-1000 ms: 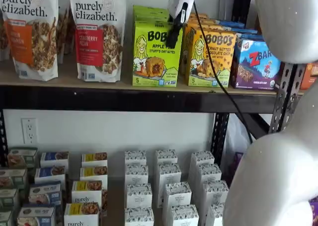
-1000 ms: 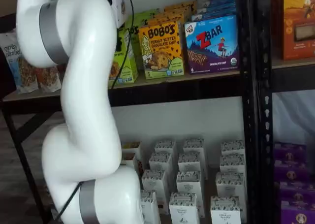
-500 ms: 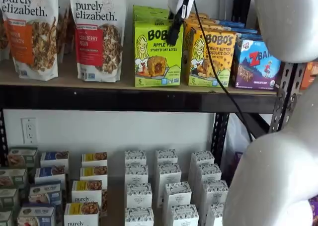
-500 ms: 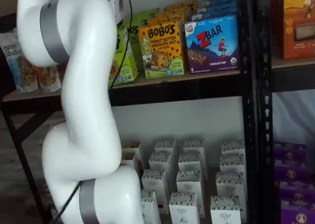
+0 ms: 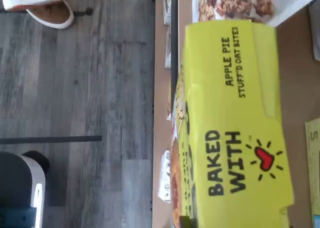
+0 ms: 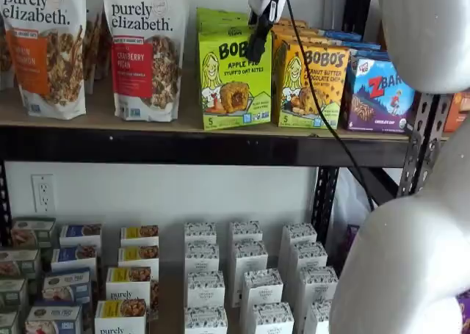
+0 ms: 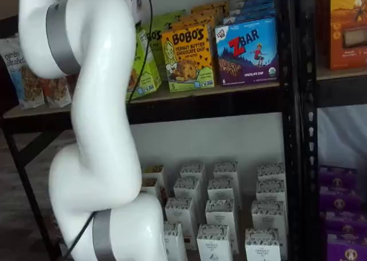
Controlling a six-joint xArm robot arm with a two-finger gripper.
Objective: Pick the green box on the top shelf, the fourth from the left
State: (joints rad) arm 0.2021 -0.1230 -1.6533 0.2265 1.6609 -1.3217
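Observation:
The lime-green Bobo's Apple Pie box [image 6: 233,84] stands at the front of the tan top shelf [image 6: 95,117], above its black beam, and tilts a little. In a shelf view it leans forward at the shelf edge [image 7: 144,66], half hidden by my white arm. My gripper [image 6: 257,46] comes down from above onto the box's upper right part. One black finger lies across its front and the other is hidden behind. The box moves with the gripper, so the fingers are shut on it. The wrist view shows the box's top flap [image 5: 235,128] close up.
A yellow-orange Bobo's peanut butter box [image 6: 312,84] stands close on the right, then a blue Z Bar box [image 6: 378,92]. Purely Elizabeth bags [image 6: 143,48] stand to the left. More green boxes [image 6: 220,17] sit behind. White cartons [image 6: 250,275] fill the lower shelf.
The green box has shifted slightly right and forward with the gripper and now tilts at the shelf's front edge. The gripper has risen a little.

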